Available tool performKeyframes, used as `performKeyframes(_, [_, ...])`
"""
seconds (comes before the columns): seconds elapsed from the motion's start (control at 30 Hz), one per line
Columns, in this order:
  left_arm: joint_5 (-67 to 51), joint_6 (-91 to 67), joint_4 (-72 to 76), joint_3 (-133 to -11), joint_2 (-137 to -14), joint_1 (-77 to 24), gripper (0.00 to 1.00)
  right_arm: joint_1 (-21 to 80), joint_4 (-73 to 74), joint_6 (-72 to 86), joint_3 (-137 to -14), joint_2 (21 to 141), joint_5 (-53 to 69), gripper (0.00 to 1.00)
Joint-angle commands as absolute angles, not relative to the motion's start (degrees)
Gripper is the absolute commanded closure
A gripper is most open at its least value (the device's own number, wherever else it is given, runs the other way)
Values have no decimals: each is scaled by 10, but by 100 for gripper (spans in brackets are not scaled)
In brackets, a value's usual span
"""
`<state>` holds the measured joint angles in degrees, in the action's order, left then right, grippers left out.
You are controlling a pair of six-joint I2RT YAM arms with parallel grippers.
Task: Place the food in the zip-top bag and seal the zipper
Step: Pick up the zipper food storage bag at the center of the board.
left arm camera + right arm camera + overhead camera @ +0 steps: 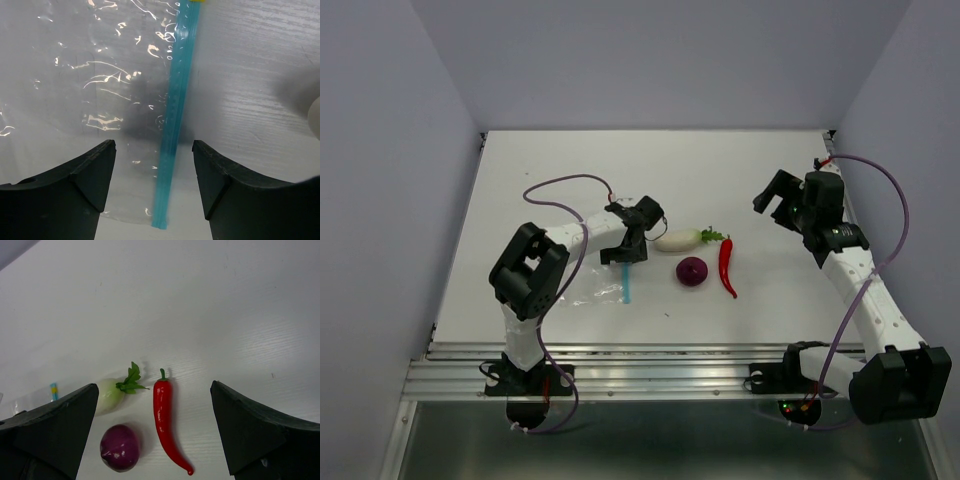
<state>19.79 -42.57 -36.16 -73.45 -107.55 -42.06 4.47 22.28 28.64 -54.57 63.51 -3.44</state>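
The clear zip-top bag (592, 291) lies flat on the white table, its blue zipper (627, 285) along the right edge. My left gripper (622, 256) hangs low over the far end of that strip. In the left wrist view the gripper (154, 145) is open, its jaws standing either side of the zipper (175, 120) and the bag (90, 85) without touching them. To the right lie the white radish (677, 240), purple onion (692, 271) and red chili (726, 266). My right gripper (775, 200) is raised and open, empty, looking down on the radish (110, 392), onion (120, 447) and chili (164, 415).
A metal rail (660, 368) runs along the table's near edge by the arm bases. Grey walls close in the left, back and right sides. A small yellow tab (197, 1) sits at the zipper's far end.
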Motion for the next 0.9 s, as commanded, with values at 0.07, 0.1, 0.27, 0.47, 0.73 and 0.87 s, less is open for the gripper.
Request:
performKeyframes(0.07, [214,-438,-365,-722,-1077,-425,29,44,200,277,-543,631,-32,0])
performKeyframes(0.1, [214,-439,-364,-722,-1076,-425,30,44,200,277,-543,632,-32,0])
performKeyframes(0.27, [213,-440,-360,-718,-1079,-425,34,44,201,275,-544,632,-25,0])
performKeyframes(0.47, [214,-443,-356,-713,-1078,-425,40,44,202,273,-544,631,-25,0])
performKeyframes(0.73, [207,-449,-335,-693,-1068,-425,41,44,209,273,-548,641,-24,0])
performKeyframes(0.87, [211,-453,-329,-686,-1066,-425,44,44,213,272,-551,646,-22,0])
